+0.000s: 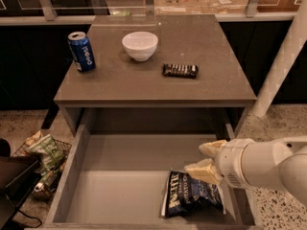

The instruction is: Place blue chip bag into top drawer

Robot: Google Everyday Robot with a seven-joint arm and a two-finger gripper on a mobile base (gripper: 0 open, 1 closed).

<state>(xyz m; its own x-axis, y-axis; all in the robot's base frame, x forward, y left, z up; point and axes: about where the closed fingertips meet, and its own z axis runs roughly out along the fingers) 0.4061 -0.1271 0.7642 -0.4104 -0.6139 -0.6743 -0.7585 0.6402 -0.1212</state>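
The blue chip bag (pixel 191 193) lies flat on the bottom of the open top drawer (pixel 120 186), at its front right corner, white lettering up. My gripper (pixel 207 160) hangs just above the bag's upper right edge, at the end of my white arm coming in from the right. Its two pale fingers (pixel 203 170) are spread apart and hold nothing.
On the grey table (pixel 144 85) behind the drawer stand a blue soda can (pixel 81 51), a white bowl (pixel 139 45) and a small dark striped candy bar (pixel 180 70). A wire basket of snack bags (pixel 42 163) sits on the floor at left. A white post (pixel 283 61) rises at right.
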